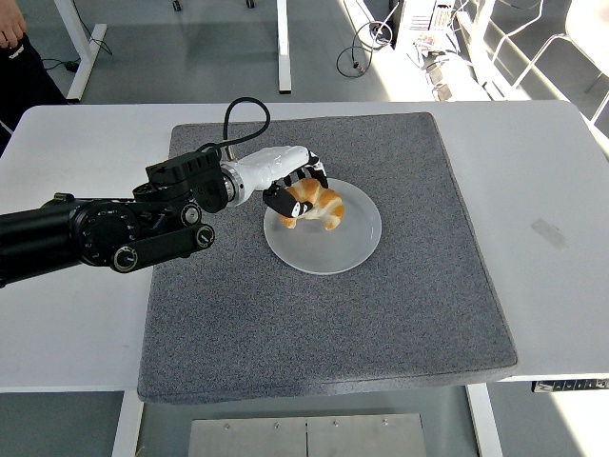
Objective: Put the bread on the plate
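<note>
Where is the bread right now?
In the head view, the bread is held by the left hand over the left part of the plate, mid-mat.

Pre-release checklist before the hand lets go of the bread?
1. Left hand closed on bread: ok.
2. Bread over plate, inside rim: ok, toward its upper-left part.
3. Bread touching plate surface: cannot tell from this view.
4. Plate flat on mat: ok.
5. Rest of plate free of other things: ok.
6. Right arm clear of the area: ok, not in view.
</note>
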Controlling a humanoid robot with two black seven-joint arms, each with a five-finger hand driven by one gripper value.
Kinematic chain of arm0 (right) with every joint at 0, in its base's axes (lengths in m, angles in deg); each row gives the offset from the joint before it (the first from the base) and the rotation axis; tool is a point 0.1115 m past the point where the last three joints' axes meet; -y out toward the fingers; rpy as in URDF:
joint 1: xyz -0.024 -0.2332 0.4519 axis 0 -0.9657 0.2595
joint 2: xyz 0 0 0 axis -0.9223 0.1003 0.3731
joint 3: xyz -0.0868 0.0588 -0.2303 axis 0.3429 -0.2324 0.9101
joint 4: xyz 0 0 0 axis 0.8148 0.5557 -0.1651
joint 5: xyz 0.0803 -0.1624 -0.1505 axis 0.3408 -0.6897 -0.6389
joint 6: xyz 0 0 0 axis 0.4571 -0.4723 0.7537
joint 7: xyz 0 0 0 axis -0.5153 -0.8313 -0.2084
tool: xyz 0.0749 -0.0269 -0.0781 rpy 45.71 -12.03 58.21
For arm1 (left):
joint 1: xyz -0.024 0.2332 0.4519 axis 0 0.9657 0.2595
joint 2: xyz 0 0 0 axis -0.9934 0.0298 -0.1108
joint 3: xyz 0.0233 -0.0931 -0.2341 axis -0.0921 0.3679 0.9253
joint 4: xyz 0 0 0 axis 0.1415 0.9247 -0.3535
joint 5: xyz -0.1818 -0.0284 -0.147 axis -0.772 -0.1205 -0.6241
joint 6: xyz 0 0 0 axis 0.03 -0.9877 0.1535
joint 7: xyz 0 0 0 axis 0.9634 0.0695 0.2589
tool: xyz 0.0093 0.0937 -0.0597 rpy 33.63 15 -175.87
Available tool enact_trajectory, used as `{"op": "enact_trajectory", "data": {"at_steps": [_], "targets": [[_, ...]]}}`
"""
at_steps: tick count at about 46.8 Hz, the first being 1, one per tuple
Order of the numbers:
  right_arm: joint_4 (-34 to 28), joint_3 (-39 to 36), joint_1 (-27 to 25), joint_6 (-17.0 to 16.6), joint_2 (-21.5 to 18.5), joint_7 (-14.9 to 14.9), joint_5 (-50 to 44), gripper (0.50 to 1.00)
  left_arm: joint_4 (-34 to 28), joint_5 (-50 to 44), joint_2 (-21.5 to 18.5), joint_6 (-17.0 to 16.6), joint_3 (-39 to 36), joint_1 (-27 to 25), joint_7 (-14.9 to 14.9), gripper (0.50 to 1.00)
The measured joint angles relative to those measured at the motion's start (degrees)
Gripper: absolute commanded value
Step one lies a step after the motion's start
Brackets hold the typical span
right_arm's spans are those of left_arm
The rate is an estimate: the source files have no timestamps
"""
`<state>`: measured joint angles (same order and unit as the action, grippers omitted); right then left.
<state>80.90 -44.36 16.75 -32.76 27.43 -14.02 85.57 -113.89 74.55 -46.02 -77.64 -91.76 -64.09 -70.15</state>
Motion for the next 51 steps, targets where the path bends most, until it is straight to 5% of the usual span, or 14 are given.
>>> {"op": "enact_trajectory", "data": {"at_steps": [11, 20, 24, 36, 51], "targets": [[0.0, 0.0, -0.01, 0.0, 0.0, 0.0, -0.01, 1.0, 1.53, 0.06, 1.8, 0.01, -0.07, 1.02, 0.0, 0.614], [0.0, 0.0, -0.01, 0.0, 0.0, 0.0, -0.02, 1.0, 1.67, -0.03, 1.92, 0.04, -0.07, 1.98, -0.01, 0.855], [0.0, 0.0, -0.01, 0.0, 0.0, 0.0, -0.03, 1.0, 1.67, -0.31, 1.93, 0.07, 0.01, 2.09, -0.01, 0.922], [0.0, 0.0, 0.0, 0.0, 0.0, 0.0, -0.01, 1.0, 1.33, -1.38, 1.53, 0.11, 2.12, 1.54, 0.43, 0.933], [0.0, 0.0, -0.02, 0.0, 0.0, 0.0, 0.0, 1.0, 1.38, -7.94, -1.59, -0.36, 14.86, 2.13, 0.86, 0.924]]}}
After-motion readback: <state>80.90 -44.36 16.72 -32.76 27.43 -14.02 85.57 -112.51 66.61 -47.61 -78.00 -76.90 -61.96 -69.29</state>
